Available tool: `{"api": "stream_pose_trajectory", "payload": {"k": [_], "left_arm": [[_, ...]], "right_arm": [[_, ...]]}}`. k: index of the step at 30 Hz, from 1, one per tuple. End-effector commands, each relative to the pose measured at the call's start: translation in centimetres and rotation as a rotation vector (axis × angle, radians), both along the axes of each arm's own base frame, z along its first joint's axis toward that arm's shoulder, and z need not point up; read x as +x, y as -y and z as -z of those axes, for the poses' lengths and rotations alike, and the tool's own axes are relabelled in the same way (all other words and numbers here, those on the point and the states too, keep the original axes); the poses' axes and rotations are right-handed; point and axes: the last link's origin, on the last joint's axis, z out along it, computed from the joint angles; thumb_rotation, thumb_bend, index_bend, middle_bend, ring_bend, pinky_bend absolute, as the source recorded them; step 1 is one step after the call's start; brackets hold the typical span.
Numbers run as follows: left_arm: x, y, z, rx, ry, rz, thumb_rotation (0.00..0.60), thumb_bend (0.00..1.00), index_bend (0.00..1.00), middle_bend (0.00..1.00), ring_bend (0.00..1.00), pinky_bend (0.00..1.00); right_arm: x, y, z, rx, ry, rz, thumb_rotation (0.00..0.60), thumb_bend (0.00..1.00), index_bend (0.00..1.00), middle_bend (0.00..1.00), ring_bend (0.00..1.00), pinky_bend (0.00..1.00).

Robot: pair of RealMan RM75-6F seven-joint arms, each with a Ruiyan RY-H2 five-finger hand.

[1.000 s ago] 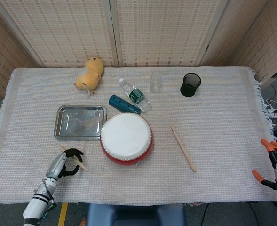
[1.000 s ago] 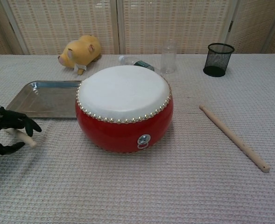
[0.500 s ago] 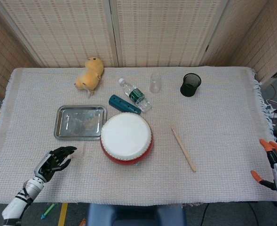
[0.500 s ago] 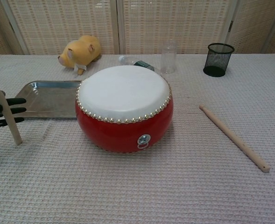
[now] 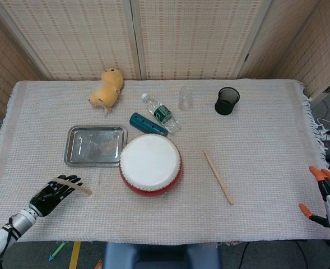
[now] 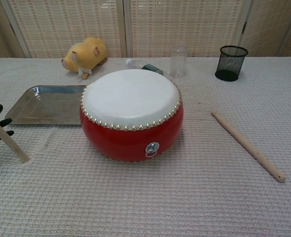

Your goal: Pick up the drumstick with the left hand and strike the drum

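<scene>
Two drumsticks: one [image 5: 70, 185] is held in the left hand's [image 5: 48, 194] black fingers above the tabletop's front-left corner. The other drumstick [image 5: 218, 177] lies flat right of the drum [image 5: 150, 163], apart from it. One drum, front-centre. One tray [image 5: 95, 145], one bottle [image 5: 161, 112], one plush toy [image 5: 107, 87], one mesh cup [image 5: 227, 101]. Right hand [image 5: 328, 196] at the front-right edge, orange-tipped fingers spread, holding nothing.

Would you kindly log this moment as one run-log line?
left hand: holds drumstick, left of drum | strike: not yet | second drumstick: lying right of drum | right hand: open, table edge
</scene>
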Motion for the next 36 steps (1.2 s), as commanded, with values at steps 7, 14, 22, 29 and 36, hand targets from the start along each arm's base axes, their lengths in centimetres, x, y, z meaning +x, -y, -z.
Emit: {"api": "stream_pose_trajectory", "payload": {"k": [7, 14, 22, 29, 36], "left_arm": [[-0.6, -0.9, 0.8, 0.035, 0.03, -0.079, 0.6, 0.41, 0.55, 0.39, 0.27, 0.23], [-0.2, -1.3, 1.0, 0.075, 0.083, -0.109, 0.6, 0.41, 0.44, 0.4, 0.3, 0.28], [0.0, -1.2, 1.3, 0.074, 0.106, -0.087, 0.6, 0.41, 0.35, 0.4, 0.3, 0.32], [0.9, -1.1, 2.1, 0.095, -0.007, 0.009, 0.6, 0.41, 0.36, 0.4, 0.3, 0.34], [2.6, -1.1, 3.0, 0.119, -0.11, 0.072, 0.6, 0.41, 0.39, 0.43, 0.33, 0.34]], "right_arm": [[-0.1, 0.0, 0.0, 0.002, -0.001, 0.007, 0.6, 0.2, 0.02, 0.14, 0.0, 0.07], [-0.1, 0.1, 0.0, 0.003, 0.0, 0.007, 0.6, 0.2, 0.02, 0.14, 0.0, 0.07], [-0.2, 0.1, -0.1, 0.0, 0.0, 0.01, 0.6, 0.2, 0.02, 0.14, 0.0, 0.07], [-0.2, 0.1, -0.2, 0.001, 0.0, 0.01, 0.6, 0.2, 0.02, 0.14, 0.0, 0.07], [-0.3, 0.1, -0.2, 0.002, 0.001, 0.014, 0.6, 0.2, 0.02, 0.14, 0.0, 0.07]]}}
